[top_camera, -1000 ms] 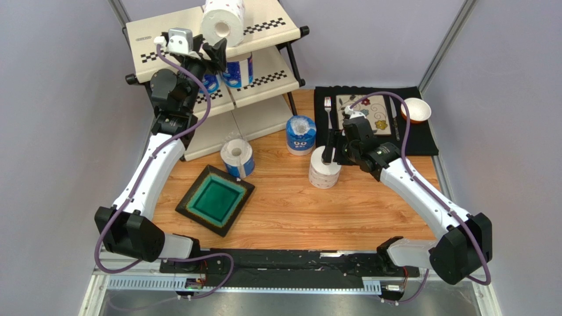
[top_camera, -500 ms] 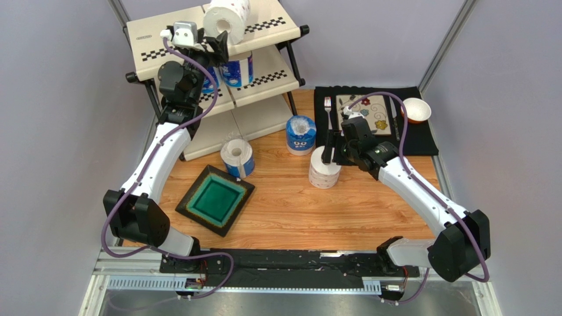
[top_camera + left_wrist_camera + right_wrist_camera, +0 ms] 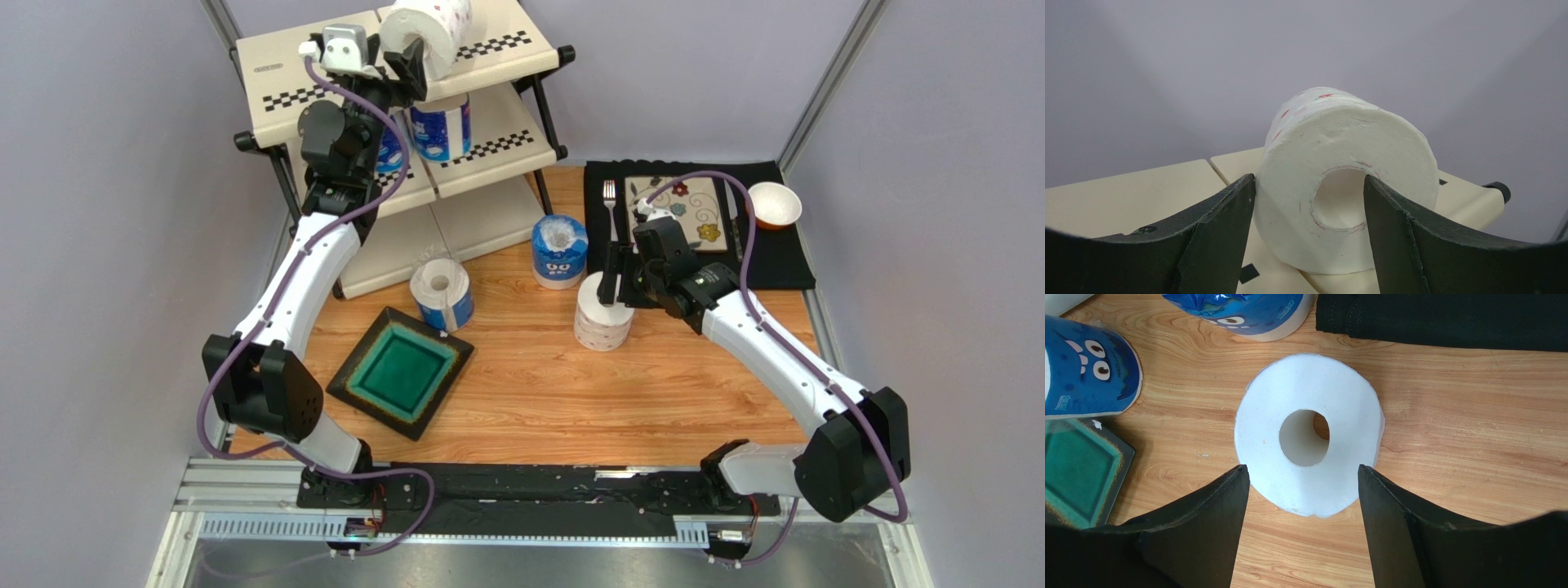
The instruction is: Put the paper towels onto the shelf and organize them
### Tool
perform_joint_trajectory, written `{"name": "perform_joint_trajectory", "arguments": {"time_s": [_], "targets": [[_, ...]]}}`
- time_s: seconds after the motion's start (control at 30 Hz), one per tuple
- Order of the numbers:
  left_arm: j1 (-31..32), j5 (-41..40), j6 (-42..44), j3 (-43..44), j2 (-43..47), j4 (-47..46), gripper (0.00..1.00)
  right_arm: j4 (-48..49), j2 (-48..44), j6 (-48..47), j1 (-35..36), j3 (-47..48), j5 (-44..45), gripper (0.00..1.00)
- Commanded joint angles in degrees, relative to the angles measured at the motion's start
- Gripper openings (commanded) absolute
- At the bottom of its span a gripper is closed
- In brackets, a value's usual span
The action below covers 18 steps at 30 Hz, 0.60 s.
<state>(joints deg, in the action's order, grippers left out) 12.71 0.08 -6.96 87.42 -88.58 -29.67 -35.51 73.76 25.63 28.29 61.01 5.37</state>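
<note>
The left gripper (image 3: pixel 1309 179) is part open against a patterned roll (image 3: pixel 1321 135) that lies on its side over the top tier of the shelf (image 3: pixel 1125 190). The shelf stands at 11 o'clock on the table (image 3: pixel 552 392). 1 finger presses the roll's outer wall and the other sits at the mouth of the core. It cannot be told if the roll touches the panel.

On the middle tier stands a blue-wrapped roll (image 3: pixel 442 123).

The right gripper (image 3: pixel 1301 468) hangs with its jaws apart and empty above the near rim of an upright white roll (image 3: pixel 1309 386). At 11 o'clock from this roll stands a second blue roll (image 3: pixel 559 251). At 9 o'clock stands a third blue roll (image 3: pixel 442 294), just beside a green plate (image 3: pixel 401 371).
</note>
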Motion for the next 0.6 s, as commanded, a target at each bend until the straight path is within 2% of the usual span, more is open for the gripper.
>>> {"name": "perform_joint_trajectory", "arguments": {"time_s": [0.0,0.1,0.33,0.57], "targets": [[-0.3,0.0,1.0,5.3,-2.3,-1.2,0.73,2.3,0.0,-0.7,-0.3,0.2,-0.3,0.69],[-0.5,0.0,1.2,7.1,-3.8,-1.0,0.73,2.3,0.4,-0.8,-0.3,0.2,-0.4,0.69],[-0.9,0.0,1.1,8.5,-5.9,-0.1,0.65,2.3,0.9,-0.8,-0.5,0.3,-0.5,0.69],[-1.4,0.5,0.6,8.3,-7.0,-0.3,0.68,2.4,1.0,-0.7,-0.6,0.3,-0.7,0.68]]}}
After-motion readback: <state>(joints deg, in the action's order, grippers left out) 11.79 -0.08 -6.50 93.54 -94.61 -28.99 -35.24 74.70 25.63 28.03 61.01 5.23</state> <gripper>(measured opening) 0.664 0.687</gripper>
